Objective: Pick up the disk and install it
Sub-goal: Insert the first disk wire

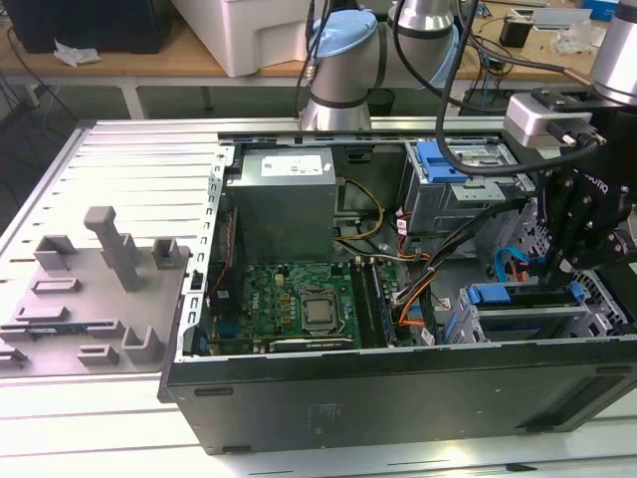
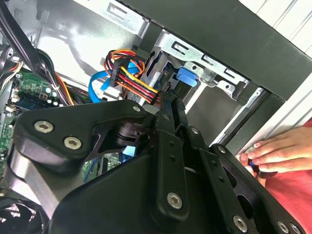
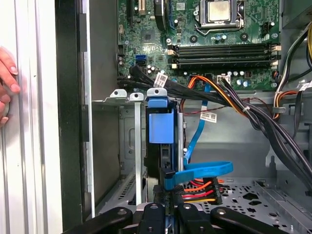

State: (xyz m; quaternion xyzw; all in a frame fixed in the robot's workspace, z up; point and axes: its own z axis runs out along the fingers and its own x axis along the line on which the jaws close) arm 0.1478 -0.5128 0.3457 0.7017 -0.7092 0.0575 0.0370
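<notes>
The disk (image 1: 518, 317), a silver rectangular hard drive in a blue plastic carrier bracket, stands on edge in the silver metal drive cage (image 3: 122, 95), at the near corner of the open black computer case (image 1: 398, 398) on the exterior view's right. Its long axis runs along the case's near wall, pointing towards the green motherboard (image 1: 299, 299). The black gripper (image 1: 569, 267) sits at the disk's end farthest from the motherboard. In the first wrist view its fingers look closed on the bracket's thin rim, so the disk lies straight ahead of it. Room is tight: a red, orange and yellow power lead (image 3: 200, 187) and a blue flat data cable (image 3: 204, 168) lie just beside the fingers. A person's hands are clear of the case's outer wall.
</notes>
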